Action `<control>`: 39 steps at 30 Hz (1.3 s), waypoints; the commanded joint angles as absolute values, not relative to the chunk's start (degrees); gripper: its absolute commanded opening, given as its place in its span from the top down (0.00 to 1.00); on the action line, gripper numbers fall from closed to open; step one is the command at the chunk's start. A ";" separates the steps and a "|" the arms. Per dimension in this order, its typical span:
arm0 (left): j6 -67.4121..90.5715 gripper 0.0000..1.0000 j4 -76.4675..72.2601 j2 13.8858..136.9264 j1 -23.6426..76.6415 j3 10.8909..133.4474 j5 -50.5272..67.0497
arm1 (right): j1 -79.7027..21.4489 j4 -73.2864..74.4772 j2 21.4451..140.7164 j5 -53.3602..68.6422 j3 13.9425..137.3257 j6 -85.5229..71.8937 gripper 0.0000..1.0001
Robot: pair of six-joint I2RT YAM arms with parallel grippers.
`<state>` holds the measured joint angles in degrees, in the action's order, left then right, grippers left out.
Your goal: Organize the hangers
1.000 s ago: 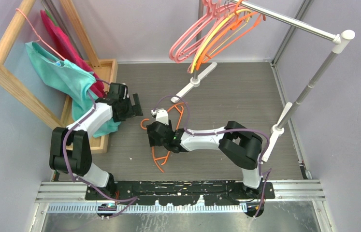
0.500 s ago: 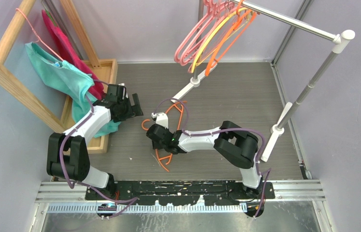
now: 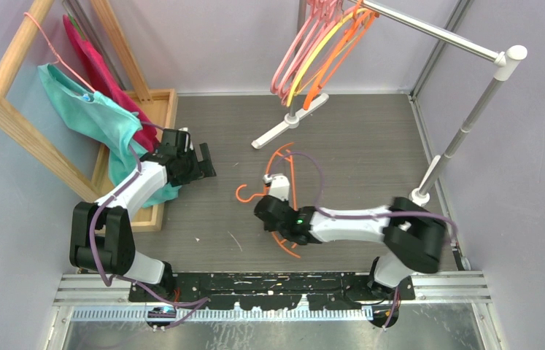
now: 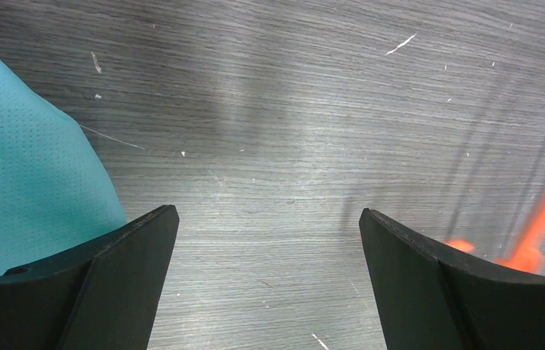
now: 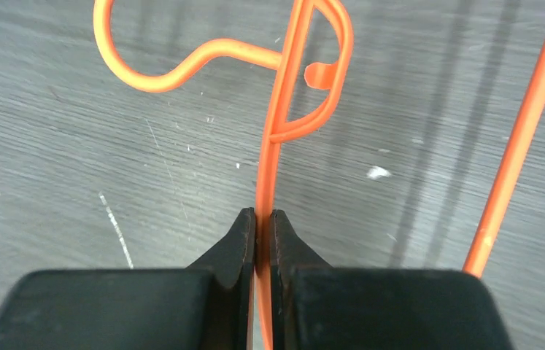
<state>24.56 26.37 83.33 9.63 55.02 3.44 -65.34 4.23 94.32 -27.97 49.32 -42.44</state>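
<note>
An orange hanger (image 3: 281, 151) is held just above the grey table, its hook (image 3: 241, 194) pointing left. My right gripper (image 3: 273, 198) is shut on one thin arm of it. The right wrist view shows that arm (image 5: 273, 146) pinched between the jaws of the right gripper (image 5: 263, 219), just below the hook (image 5: 145, 73). Several pink, yellow and orange hangers (image 3: 317, 51) hang on the metal rail (image 3: 430, 33) at the back. My left gripper (image 3: 200, 164) stands open over bare table to the left, nothing between the jaws of the left gripper (image 4: 269, 219).
A wooden frame (image 3: 6, 109) at the left carries a pink hanger with teal cloth (image 3: 87, 109) and red cloth (image 3: 94, 65), above a wooden tray (image 3: 161, 102). The rail's post (image 3: 466, 124) and foot (image 3: 408, 211) stand at the right; its other foot (image 3: 287, 124) lies mid-table.
My right gripper has shut on the orange hanger and moved it right. The hangers on the rail have swung. The left arm has barely moved.
</note>
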 commanded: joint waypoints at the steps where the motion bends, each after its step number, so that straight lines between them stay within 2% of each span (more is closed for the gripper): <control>1: 23.70 0.02 23.95 81.85 9.32 55.30 4.31 | -64.95 5.56 75.62 -35.52 44.84 -45.37 0.99; 6: 23.15 0.02 24.61 82.59 9.39 56.16 3.56 | -60.81 8.66 55.96 -41.22 41.89 -43.73 0.99; 11: 22.94 0.02 24.66 82.95 9.62 56.16 3.05 | -46.41 8.08 45.85 -33.15 45.84 -37.93 0.99; 16: 21.95 0.02 25.68 83.14 11.25 56.49 0.09 | -33.20 3.83 47.23 -22.05 52.45 -34.73 0.99; 19: 21.85 0.02 25.76 83.09 11.59 56.44 -0.01 | -29.33 0.52 50.02 -16.67 56.26 -35.45 0.99; 24: 21.71 0.02 25.38 82.88 11.69 55.78 -0.09 | -28.13 -0.43 54.21 -10.22 60.65 -36.84 0.99; 39: 22.02 0.02 24.08 84.32 11.78 55.28 0.59 | -28.13 2.34 52.72 -1.83 49.53 -40.08 0.99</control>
